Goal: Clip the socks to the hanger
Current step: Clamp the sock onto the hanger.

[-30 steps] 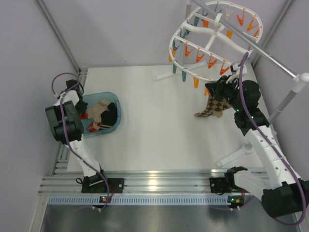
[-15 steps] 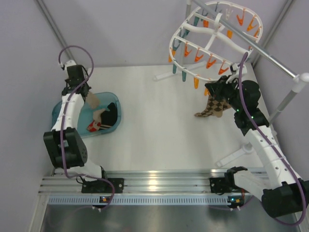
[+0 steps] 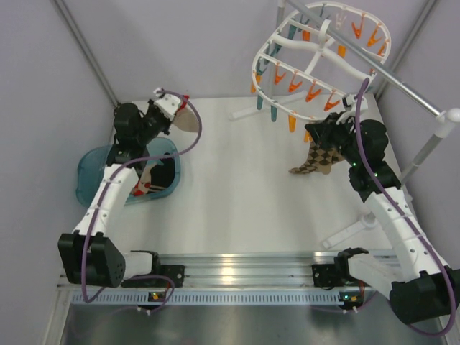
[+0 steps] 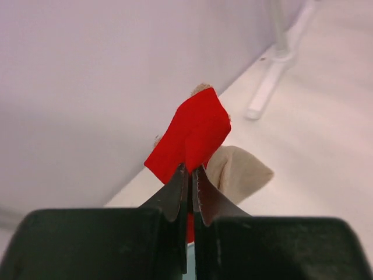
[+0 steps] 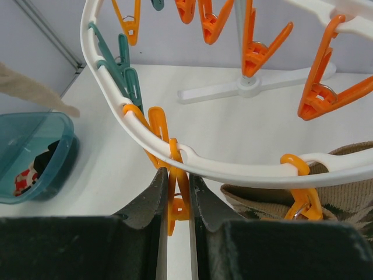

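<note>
Left gripper (image 4: 190, 172) is clamped on the red end of a sock (image 4: 195, 128), the jaws almost meeting with only thin fabric between them, and the cream part droops loose behind. From above, the sock hangs in the air over the far left of the table (image 3: 237, 194), just past the tub (image 3: 90, 169) and well apart from the hanger (image 3: 316, 54) at the far right. Right gripper (image 5: 175, 175) squeezes an orange peg (image 5: 173, 154) on the hanger's near rim, beside a hung argyle sock (image 5: 349, 201). The sock looks light, soft and floppy, so it will likely sag and swing and cannot be pushed in edge-first. The hold at the red hem seems sound, because the fabric standing proud of the fingertips can feed into the peg's mouth.
</note>
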Motion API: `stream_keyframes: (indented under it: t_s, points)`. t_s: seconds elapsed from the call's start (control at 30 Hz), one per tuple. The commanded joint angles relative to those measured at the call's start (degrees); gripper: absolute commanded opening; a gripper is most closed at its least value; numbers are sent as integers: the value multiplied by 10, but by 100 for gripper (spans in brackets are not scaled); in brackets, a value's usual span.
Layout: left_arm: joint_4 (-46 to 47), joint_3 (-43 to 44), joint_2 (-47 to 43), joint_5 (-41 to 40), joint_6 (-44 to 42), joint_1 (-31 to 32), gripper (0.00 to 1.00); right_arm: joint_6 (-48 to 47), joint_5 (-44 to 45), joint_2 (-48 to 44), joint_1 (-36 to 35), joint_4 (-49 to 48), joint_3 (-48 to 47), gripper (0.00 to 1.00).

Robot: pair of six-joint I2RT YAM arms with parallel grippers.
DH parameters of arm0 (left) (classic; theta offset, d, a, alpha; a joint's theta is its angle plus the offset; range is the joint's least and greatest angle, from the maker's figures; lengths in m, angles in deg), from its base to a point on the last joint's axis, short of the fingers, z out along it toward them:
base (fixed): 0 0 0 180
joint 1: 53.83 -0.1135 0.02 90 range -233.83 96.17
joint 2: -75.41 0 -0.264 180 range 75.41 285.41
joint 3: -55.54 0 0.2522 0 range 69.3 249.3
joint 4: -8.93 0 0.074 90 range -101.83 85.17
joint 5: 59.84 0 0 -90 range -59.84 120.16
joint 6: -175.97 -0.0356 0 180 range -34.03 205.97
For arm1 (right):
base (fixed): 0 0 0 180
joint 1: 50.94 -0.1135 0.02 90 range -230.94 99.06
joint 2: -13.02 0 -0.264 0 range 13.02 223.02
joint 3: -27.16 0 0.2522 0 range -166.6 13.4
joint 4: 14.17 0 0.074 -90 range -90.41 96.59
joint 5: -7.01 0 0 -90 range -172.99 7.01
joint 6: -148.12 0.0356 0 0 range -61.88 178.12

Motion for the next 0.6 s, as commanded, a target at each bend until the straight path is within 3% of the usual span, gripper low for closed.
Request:
stream_keyframes:
  t_s: [0.0, 0.1, 0.2, 0.27, 0.33, 0.57]
  points:
    - [88, -53, -35, 199, -175, 34, 0, -10, -11, -13, 7, -28, -32, 0]
    - [119, -103, -45, 246, -275, 80, 0, -4, -13, -14, 6, -33, -32, 0]
    - [150, -157, -48, 233, -368, 145, 0, 3, -16, -16, 7, -37, -29, 0]
    - [249, -213, -46, 214, -404, 199, 0, 7, -18, -17, 7, -39, -27, 0]
    - [349, -240, -33, 179, -410, 252, 0, 14, -21, -18, 6, -39, -25, 0]
    - [474, -237, 70, 89, -459, 369, 0, 44, -38, -12, 7, -66, -23, 0]
